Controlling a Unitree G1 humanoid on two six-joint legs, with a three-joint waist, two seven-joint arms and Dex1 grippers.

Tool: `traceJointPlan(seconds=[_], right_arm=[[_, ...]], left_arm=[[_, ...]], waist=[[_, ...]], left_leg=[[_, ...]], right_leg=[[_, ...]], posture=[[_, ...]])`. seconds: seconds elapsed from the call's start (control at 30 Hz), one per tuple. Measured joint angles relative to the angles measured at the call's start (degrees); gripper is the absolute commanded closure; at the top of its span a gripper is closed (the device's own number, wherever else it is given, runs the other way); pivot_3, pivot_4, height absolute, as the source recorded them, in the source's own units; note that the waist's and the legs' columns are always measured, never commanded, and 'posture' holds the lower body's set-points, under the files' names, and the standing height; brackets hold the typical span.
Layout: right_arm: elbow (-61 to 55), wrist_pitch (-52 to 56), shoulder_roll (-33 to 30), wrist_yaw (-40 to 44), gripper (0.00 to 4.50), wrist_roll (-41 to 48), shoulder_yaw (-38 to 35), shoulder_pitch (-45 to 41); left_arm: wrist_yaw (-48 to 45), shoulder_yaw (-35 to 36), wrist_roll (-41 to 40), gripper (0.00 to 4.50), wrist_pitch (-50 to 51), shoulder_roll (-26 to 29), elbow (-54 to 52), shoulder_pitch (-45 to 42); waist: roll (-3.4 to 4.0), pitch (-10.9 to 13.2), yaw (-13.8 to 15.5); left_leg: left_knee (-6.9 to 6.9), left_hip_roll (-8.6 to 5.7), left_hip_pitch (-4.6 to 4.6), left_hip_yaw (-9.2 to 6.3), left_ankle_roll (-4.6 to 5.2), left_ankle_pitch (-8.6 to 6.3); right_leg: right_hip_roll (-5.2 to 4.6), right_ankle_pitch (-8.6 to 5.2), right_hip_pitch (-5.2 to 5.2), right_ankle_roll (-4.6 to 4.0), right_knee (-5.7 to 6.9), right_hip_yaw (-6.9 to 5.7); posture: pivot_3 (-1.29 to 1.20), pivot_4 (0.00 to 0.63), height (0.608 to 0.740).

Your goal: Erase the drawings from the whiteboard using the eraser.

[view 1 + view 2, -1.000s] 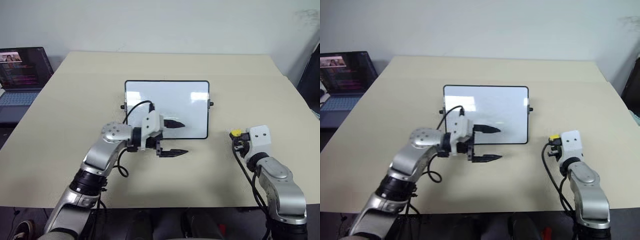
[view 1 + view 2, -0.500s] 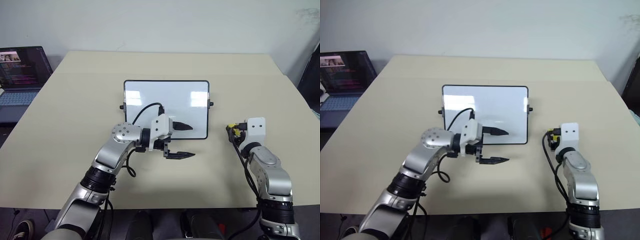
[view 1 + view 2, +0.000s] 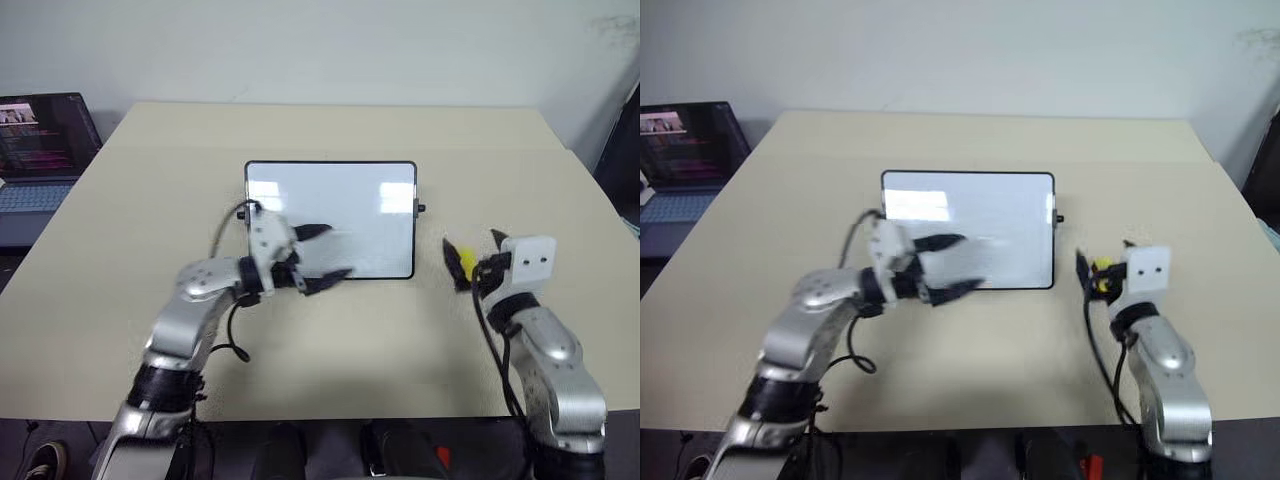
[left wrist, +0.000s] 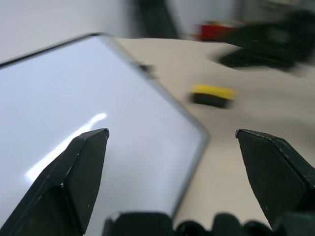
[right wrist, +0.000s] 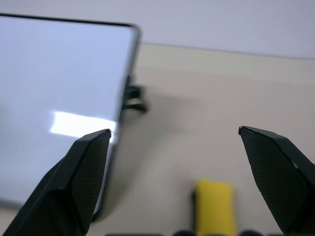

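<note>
The whiteboard [image 3: 365,205] stands in the middle of the table, and what shows of its surface is plain white; the drawings are out of view. My left gripper [image 3: 338,252] hangs open over the board's near edge, with nothing between its fingers. The eraser [image 4: 211,94], a small yellow block with a dark underside, lies on the table just right of the board's near right corner. My right gripper [image 3: 470,245] stands open over the eraser [image 5: 214,206] from its near side, its two fingers spread wide to either side and not gripping it.
An open laptop [image 3: 40,150] with a lit screen sits off the table's far left corner. The beige table [image 3: 330,340] has bare surface around most of the board.
My right gripper has opened and let go of the eraser, lifting a little. My left arm has swung to the left and turned its open gripper across the board's near edge.
</note>
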Motion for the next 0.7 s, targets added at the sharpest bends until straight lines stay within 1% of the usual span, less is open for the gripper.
traceJointPlan(seconds=[0.03, 0.13, 0.17, 0.3, 0.4, 0.5, 0.6, 0.7], right_arm=[[-1.0, -2.2, 2.3, -0.7, 0.01, 0.2, 1.3, 2.3], [-0.8, -9.8, 6.2, -2.0, 0.01, -0.1, 3.4, 7.2], [-0.6, -11.4, 6.1, -2.2, 0.01, -0.1, 2.4, 8.1], [0.4, -19.1, 5.8, -2.7, 0.01, 2.4, -5.5, 9.5], [3.3, -22.9, 4.4, -0.3, 0.01, 3.0, -6.6, 13.6], [6.6, -23.6, 2.9, 2.5, 0.01, 3.2, -5.5, 16.0], [7.9, -23.9, 1.1, 5.5, 0.01, 3.7, -3.4, 17.1], [8.5, -23.9, -1.3, 7.9, 0.01, 4.3, -2.5, 17.4]], left_arm=[[5.1, 3.3, 0.8, 0.0, 0.2, -1.6, -3.7, 3.3], [14.7, 9.7, 5.6, 0.0, -2.4, -3.0, -9.7, 11.7], [16.8, 11.1, 7.0, 0.0, -3.4, -3.3, -9.8, 13.3], [27.1, 18.2, 13.3, 0.0, -7.2, -5.0, -9.7, 18.0], [32.2, 21.6, 15.5, 0.0, -7.9, -7.3, -6.6, 23.9], [33.2, 20.6, 15.6, 0.0, -7.4, -10.2, -4.6, 28.0], [33.6, 17.5, 15.6, 0.0, -7.4, -12.1, -5.3, 27.8], [34.9, 14.6, 16.1, 0.0, -7.4, -12.8, -5.5, 25.6]], waist=[[-0.01, 0.0, 0.0], [-0.03, 0.0, 0.0], [-0.04, 0.0, 0.3], [-0.16, -0.1, 0.9], [-0.14, -0.1, 0.6], [-0.17, -0.1, 0.6], [-0.19, -0.1, 0.8], [-0.18, -0.1, 0.7]], left_leg=[[0.0, -0.01, 0.01, 0.01, 0.0, 0.0], [0.02, -0.13, 0.08, 0.05, -0.01, 0.0], [0.02, -0.2, 0.08, 0.05, -0.01, 0.01], [0.08, -0.32, 0.19, 0.03, 0.0, 0.01], [-0.17, -0.27, 0.97, 0.07, 0.02, -0.04], [-0.14, -0.25, 0.94, 0.07, 0.01, -0.02], [-0.04, -0.25, 0.95, 0.08, 0.02, -0.02], [-0.04, -0.25, 0.97, 0.08, 0.02, -0.01]], right_leg=[[-0.05, -0.05, 0.0, 0.1, 0.0, 0.04], [-0.22, -0.05, 0.06, 0.11, 0.0, 0.06], [-0.27, -0.05, 0.08, 0.12, 0.0, 0.06], [-0.38, -0.01, 0.27, 0.2, -0.05, 0.0], [-0.38, -0.11, 0.98, 0.11, -0.28, 0.01], [-0.37, -0.14, 0.96, 0.06, -0.26, -0.02], [-0.37, -0.14, 1.02, 0.06, -0.22, -0.07], [-0.35, -0.13, 1.02, 0.07, -0.2, 0.0]], posture=[[0.0, 0.15, 0.74], [0.0, 0.15, 0.74], [0.0, 0.15, 0.74], [0.0, 0.15, 0.74], [0.0, 0.15, 0.74], [0.0, 0.15, 0.74], [0.0, 0.15, 0.74], [0.0, 0.15, 0.74]])
